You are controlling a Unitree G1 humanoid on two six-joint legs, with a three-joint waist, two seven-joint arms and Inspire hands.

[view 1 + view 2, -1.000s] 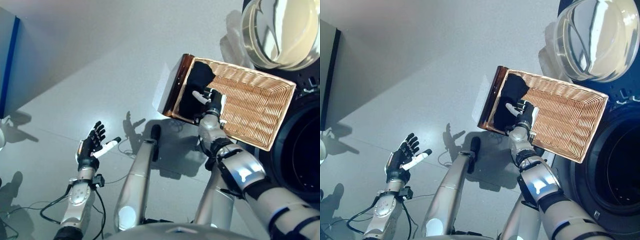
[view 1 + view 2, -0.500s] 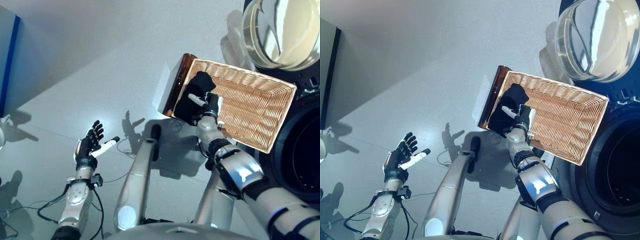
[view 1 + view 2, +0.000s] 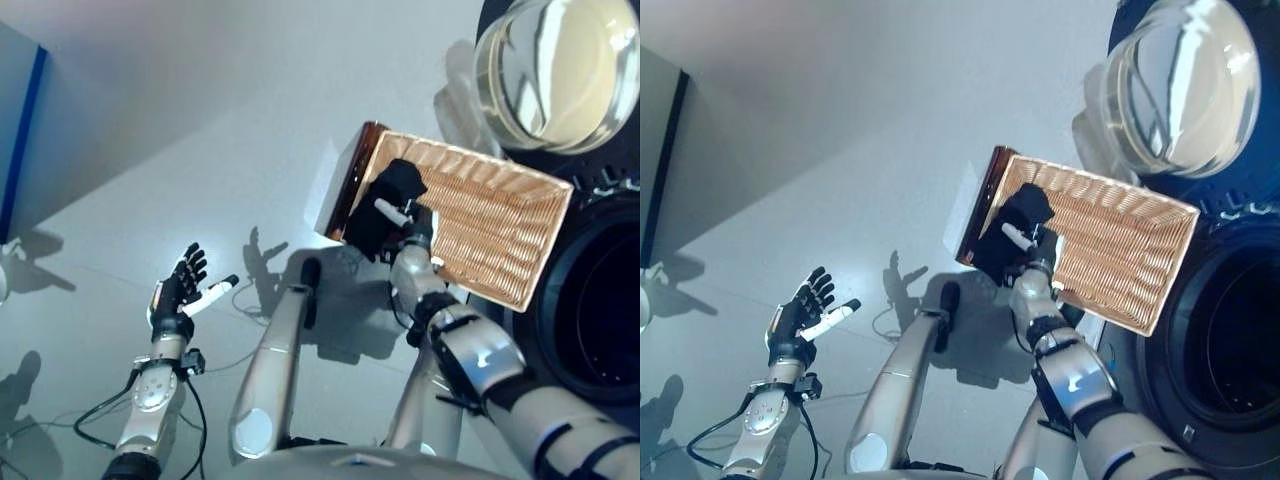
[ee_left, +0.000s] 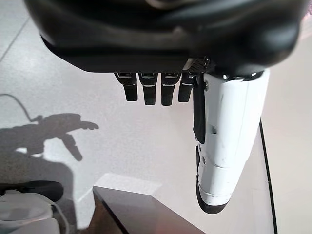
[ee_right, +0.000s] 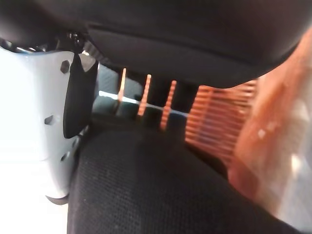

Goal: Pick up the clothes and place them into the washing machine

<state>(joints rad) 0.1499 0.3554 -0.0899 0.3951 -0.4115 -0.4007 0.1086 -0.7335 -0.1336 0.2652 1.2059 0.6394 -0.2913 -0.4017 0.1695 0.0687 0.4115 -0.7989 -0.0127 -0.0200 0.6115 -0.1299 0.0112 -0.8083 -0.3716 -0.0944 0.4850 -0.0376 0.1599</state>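
Black fabric, a crumpled dark garment (image 3: 385, 205), is pinched between thumb and fingers of the right robot hand (image 3: 412, 228) and has been lifted from the floor of the rectangular woven wicker basket (image 3: 500, 225) to its dark wooden end rim since a second ago. The pick-up is judged nearly done. The round dark washing machine opening (image 3: 600, 310) lies just beyond the basket, unobstructed. The left robot hand (image 3: 183, 290) hangs spread and empty over the grey floor (image 3: 180, 150).
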